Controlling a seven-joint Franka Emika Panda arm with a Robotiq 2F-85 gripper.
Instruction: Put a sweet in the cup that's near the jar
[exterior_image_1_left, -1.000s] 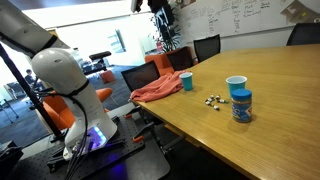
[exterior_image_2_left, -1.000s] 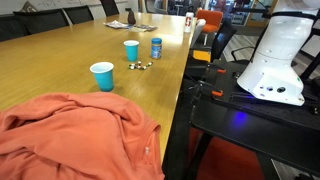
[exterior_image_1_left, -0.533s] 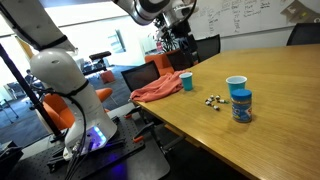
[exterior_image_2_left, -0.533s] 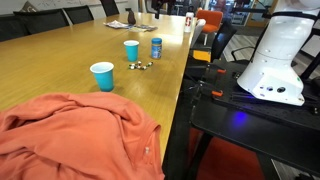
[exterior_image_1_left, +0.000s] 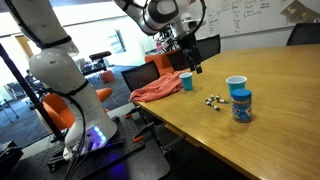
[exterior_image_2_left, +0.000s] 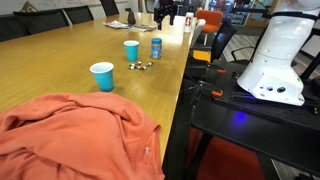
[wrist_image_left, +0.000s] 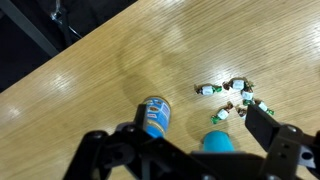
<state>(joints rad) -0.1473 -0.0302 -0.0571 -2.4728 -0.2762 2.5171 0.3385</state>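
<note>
- Approach step: gripper (wrist_image_left: 178, 138) hangs well above the table (exterior_image_1_left: 285, 130), jaws spread wide, holding nothing.
- Sweets (exterior_image_1_left: 212, 100) lie loose near the cup (exterior_image_1_left: 236, 85), which stands just beside the jar (exterior_image_1_left: 241, 105).
- Next, in my judgement: descend over one sweet and pinch it.

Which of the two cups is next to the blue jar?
The blue, white-rimmed cup, beside the jar; the other white-rimmed cup stands near the orange cloth.

An exterior view stands off the table (exterior_image_1_left: 285, 75) by the robot base (exterior_image_1_left: 70, 85), looking across to the jar (exterior_image_1_left: 241, 105) and cup (exterior_image_1_left: 236, 86) at the right. An exterior view sits low behind the orange cloth (exterior_image_2_left: 70, 135), facing down the table to the same pair, far off. The wrist view looks down on jar and sweets (wrist_image_left: 232, 95) from close above
</note>
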